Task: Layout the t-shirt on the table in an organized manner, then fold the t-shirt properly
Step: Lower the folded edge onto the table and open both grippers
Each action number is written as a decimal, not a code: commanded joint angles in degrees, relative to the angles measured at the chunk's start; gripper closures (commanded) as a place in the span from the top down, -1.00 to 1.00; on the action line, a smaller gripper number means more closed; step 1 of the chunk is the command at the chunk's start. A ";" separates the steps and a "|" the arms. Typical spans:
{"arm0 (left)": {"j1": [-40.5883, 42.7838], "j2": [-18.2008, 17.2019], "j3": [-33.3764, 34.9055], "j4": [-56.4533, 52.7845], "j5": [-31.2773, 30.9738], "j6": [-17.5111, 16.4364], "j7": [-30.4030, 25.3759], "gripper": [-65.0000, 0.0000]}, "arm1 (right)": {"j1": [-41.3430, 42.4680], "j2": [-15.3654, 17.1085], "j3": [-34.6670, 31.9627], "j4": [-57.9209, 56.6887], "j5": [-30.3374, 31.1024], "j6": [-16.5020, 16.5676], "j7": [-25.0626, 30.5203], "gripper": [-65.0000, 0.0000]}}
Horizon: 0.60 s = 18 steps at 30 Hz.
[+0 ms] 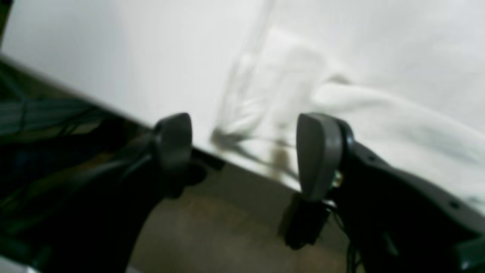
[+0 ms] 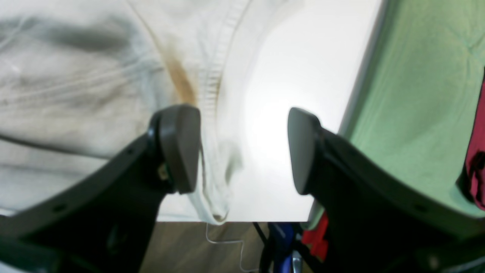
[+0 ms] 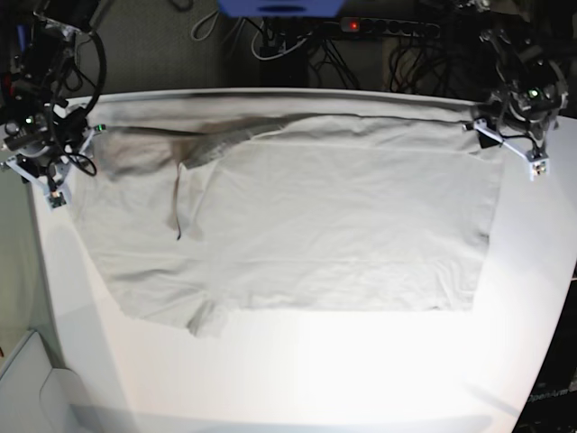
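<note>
Table [image 3: 297,370]: we see it carrying the whole shirt.
T-shirt [image 3: 325,225]: spread flat, far half; soft, light, wrinkles easily, so we'd pinch hems or corners.
Left end effector [image 1: 242,151]: open, empty, at the shirt's corner.
Right end effector [image 2: 242,148]: open, empty, over the edge.

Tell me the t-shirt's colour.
The t-shirt is plain pale grey-beige, no print; the base view shows it best.

Plain grey-beige t-shirt [image 3: 306,225], white table [image 3: 315,370]

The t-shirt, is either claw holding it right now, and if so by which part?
Neither. Both the left claw and right claw are open, with the t-shirt lying spread on the table.
</note>
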 commanded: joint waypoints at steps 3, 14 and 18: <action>-0.60 -0.53 -0.23 -0.74 0.11 0.24 -0.25 0.30 | 0.46 0.66 0.30 0.83 0.06 -0.45 0.95 0.15; -1.30 -0.53 -0.14 -1.44 -0.24 0.24 -0.25 0.29 | 0.46 0.66 0.21 0.83 -0.03 -0.45 0.95 0.15; -1.39 -0.53 -0.14 -1.53 -0.24 0.15 -0.34 0.10 | 0.46 0.66 0.13 0.83 -0.03 -0.45 0.95 0.15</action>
